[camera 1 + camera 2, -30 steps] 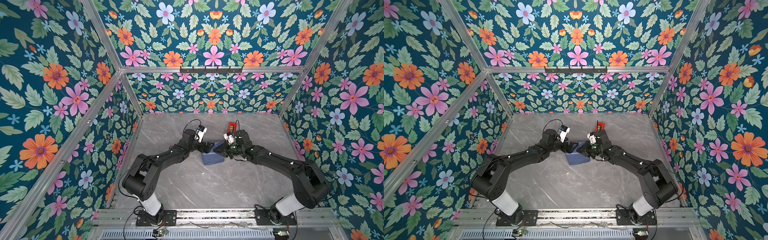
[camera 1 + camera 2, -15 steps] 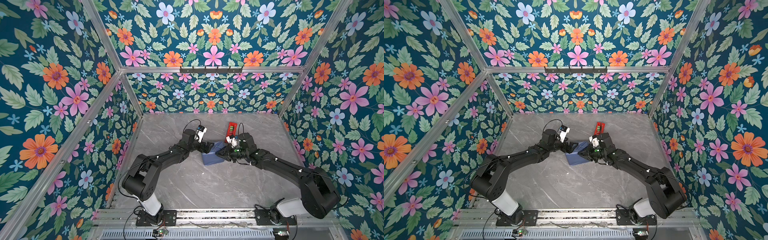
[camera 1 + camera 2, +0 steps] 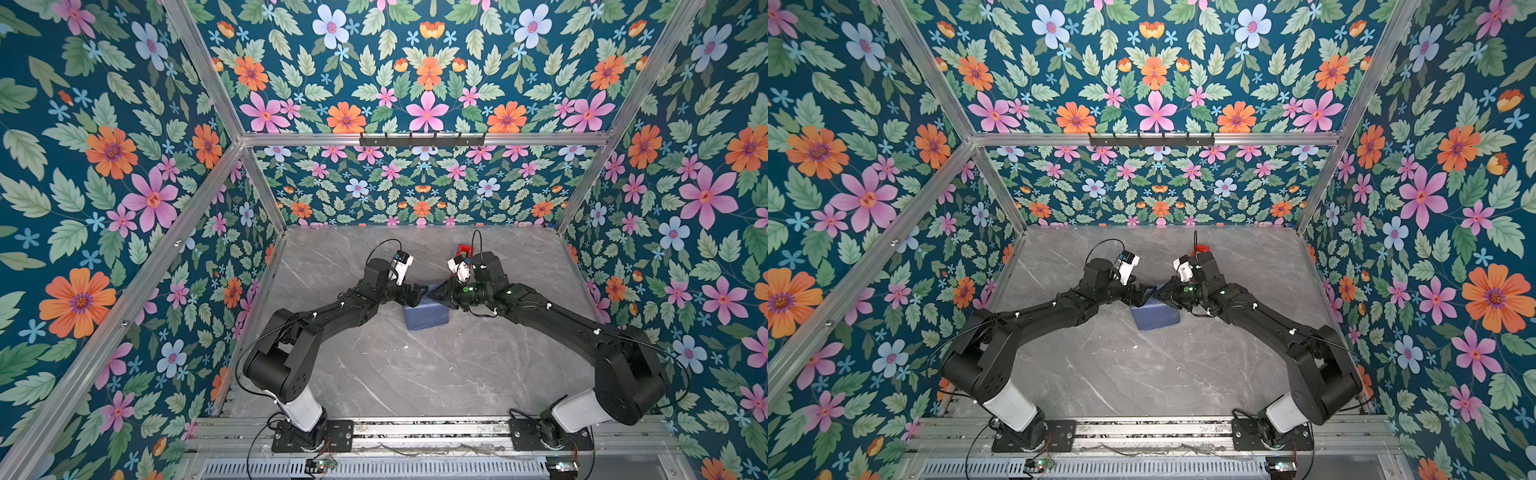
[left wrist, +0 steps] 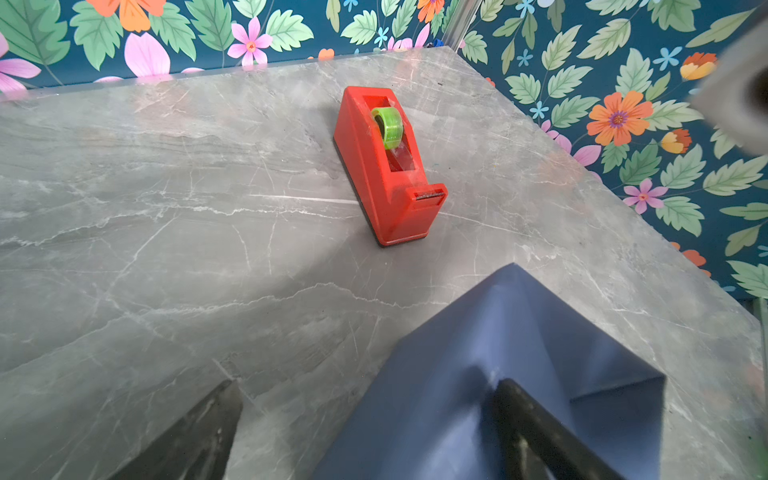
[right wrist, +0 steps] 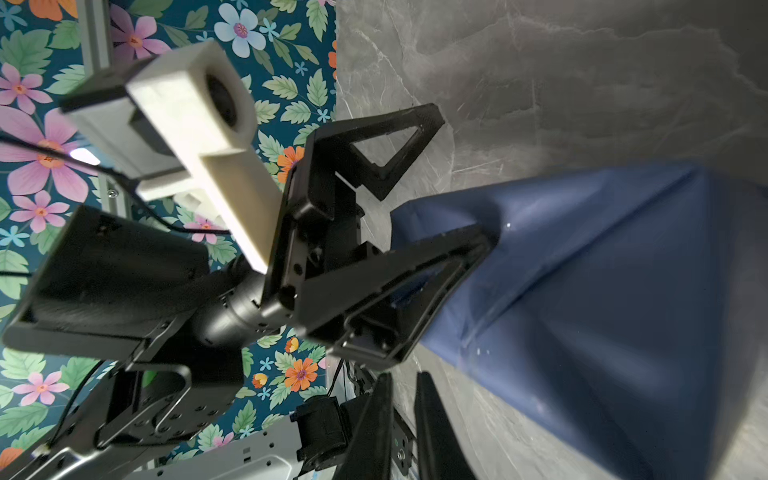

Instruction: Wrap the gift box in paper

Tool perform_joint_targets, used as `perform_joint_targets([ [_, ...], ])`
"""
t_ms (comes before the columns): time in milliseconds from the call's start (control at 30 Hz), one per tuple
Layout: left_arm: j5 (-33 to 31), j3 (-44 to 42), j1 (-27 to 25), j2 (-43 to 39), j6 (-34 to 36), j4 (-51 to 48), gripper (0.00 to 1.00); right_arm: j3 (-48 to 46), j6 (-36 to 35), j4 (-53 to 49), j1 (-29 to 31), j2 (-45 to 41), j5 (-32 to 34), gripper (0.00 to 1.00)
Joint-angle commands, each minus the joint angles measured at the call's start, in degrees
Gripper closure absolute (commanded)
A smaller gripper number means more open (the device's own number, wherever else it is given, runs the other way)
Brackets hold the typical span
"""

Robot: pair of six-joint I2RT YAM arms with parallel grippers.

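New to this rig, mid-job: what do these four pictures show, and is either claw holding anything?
Two black robot arms, each ending in a two-finger gripper, work over a grey table. Both top views look down on everything; each wrist view rides on an arm. Mid-table sits a parcel of dark blue paper; the gift box inside is hidden. A red tape dispenser stands behind it. The left gripper is open, one finger pressing a paper fold. The right gripper is shut close to the parcel, with nothing visibly held.
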Motion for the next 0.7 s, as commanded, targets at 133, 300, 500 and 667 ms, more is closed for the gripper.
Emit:
perform_joint_targets([
  [133,-2.4,-0.4,0.1,0.4,1.9,-7.7,0.04,1.2,-2.3,0.1,-0.2,4.2,0.3,0.89],
  [300,-2.4,-0.5,0.1,0.1,1.8,-7.4,0.04,-0.2,-3.1,-2.4,-0.5,3.9,1.4,0.91],
  [500,-2.4,-0.6,0.1,0.0,1.9,-7.3,0.04,-3.6,-1.4,-3.7,-0.5,1.5,0.7,0.92],
  [667,-2.4,-0.8,0.1,-0.2,2.0,-7.3,0.04,-3.5,-0.3,-2.2,-0.6,-1.2,-1.3,0.92],
])
